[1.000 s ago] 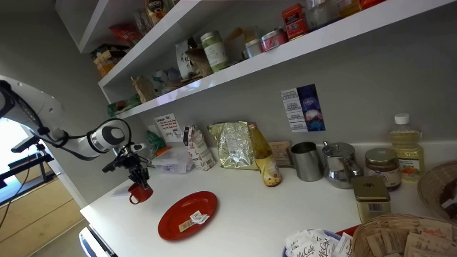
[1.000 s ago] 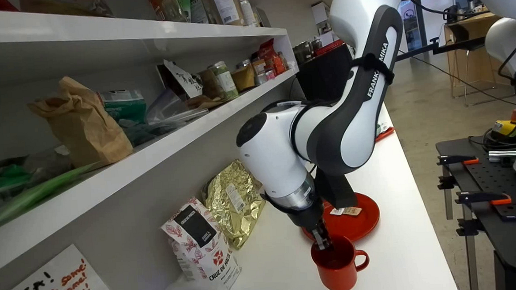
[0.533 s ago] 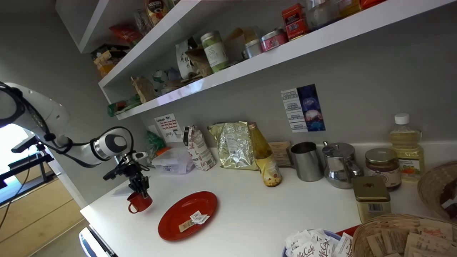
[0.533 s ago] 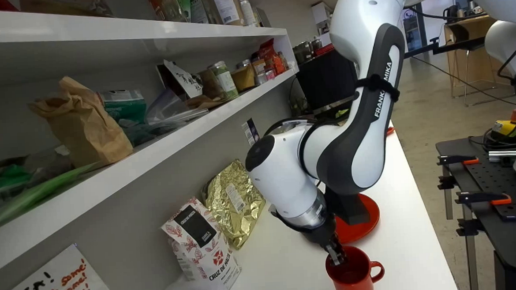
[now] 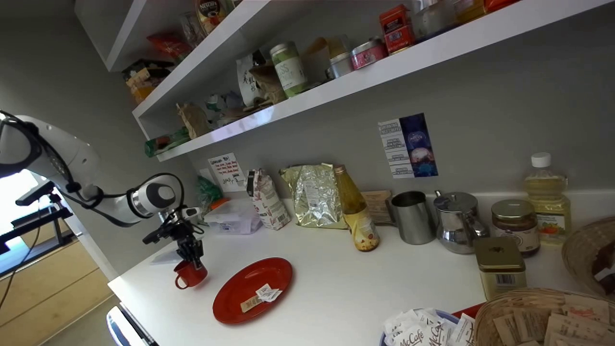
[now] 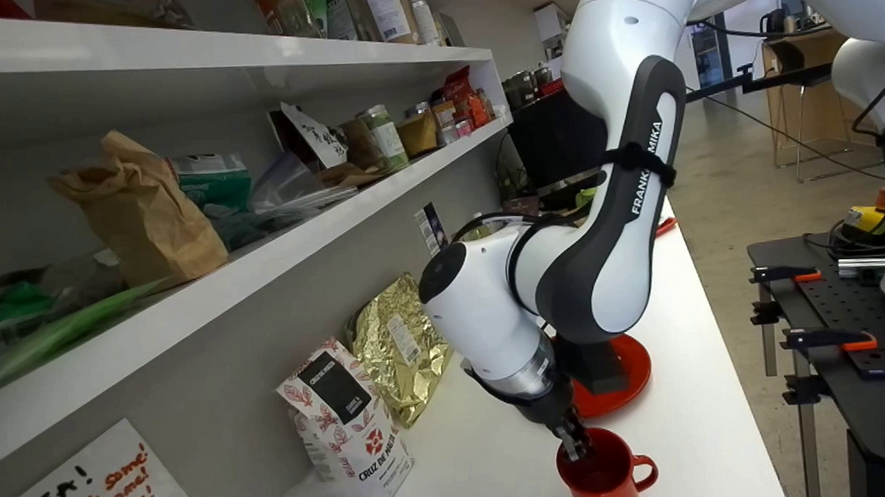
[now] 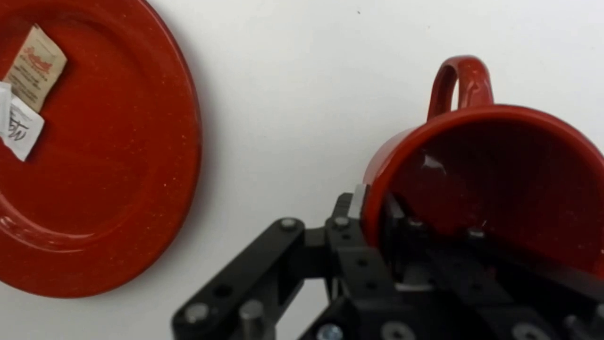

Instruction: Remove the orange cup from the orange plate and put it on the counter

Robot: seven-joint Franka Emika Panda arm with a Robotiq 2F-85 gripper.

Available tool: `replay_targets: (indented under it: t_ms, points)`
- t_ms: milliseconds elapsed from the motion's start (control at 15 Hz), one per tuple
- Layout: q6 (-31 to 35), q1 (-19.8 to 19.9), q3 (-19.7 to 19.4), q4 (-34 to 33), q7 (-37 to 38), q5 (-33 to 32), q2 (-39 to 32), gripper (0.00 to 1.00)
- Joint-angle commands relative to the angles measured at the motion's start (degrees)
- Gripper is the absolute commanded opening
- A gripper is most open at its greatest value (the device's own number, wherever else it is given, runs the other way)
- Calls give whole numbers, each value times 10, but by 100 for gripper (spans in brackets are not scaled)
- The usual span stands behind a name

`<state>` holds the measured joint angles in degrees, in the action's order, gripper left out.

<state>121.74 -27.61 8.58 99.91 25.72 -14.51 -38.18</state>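
Smooth white counter (image 7: 278, 104), glossy red-orange cup (image 7: 495, 174), round, one-handled, shadowed inside, rim clenched in the pincer (image 7: 376, 208)

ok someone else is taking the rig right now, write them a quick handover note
Jaws: shut on the orange cup at its rim, one inside, one outside.
Where: the cup is over the counter, beside the orange plate, which carries paper packets.
Done: cup is off the plate.
Left: likely just settle the base on the counter (contact can't be told from these views), then open the jaws and back away.
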Motion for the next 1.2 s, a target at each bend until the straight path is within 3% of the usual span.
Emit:
replay_targets:
  t_ms: [0,600,733,1133]
  points:
    - [-6,4,-6,-32,-1,27,-20,2]
    - [11,13,-3,-48,-9,83,-63,2]
    - [8,6,-9,-32,-4,76,-46,7]
    - [8,6,-9,-39,-4,79,-51,7]
